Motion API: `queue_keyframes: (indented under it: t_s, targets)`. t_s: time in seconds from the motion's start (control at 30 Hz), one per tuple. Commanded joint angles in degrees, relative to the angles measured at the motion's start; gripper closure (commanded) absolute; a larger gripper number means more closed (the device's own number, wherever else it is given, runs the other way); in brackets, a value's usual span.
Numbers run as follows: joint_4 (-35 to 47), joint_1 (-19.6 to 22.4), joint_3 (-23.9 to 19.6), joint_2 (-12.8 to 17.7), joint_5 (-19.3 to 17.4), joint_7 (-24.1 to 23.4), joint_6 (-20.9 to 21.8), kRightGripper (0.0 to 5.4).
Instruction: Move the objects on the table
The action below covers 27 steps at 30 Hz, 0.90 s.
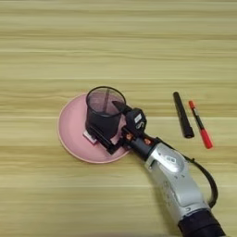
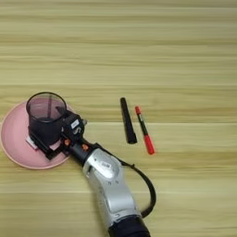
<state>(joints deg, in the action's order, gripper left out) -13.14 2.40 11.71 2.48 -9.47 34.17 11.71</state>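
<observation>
Table [image 1: 55, 41]: light wood, plank grain.
Plate [image 1: 71, 132]: pink, round, left of centre.
Cup [image 1: 104, 113]: black mesh, upright on plate.
Packet [image 1: 89, 137]: white-and-red, flat on plate, mostly hidden at cup's base.
Gripper [image 1: 114, 126]: two black fingers open around cup, one at its right rim, one low along its base; forearm [image 1: 178, 178] entering from bottom right.
Marker [image 1: 183, 114]: black, right of plate.
Pen [image 1: 200, 124]: red-and-black, just beside marker, not touching.
</observation>
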Motion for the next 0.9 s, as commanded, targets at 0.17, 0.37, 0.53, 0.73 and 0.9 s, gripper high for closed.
queue_keyframes:
  t_s: [0.17,0.37,0.53,0.73,0.9]
  targets:
    - [2.10,2.75,-0.56,-0.03,0.22,-0.63,1.39,0.26]
    - [2.14,2.70,-0.70,-0.16,0.11,-0.65,1.63,0.75]
    - [2.26,2.64,-0.84,-0.15,0.04,-0.65,1.91,0.78]
    - [4.04,2.59,-1.59,-0.16,-0.48,-0.99,2.13,0.78]
    - [5.47,3.03,-3.24,-0.26,-1.36,-1.51,3.04,0.78]
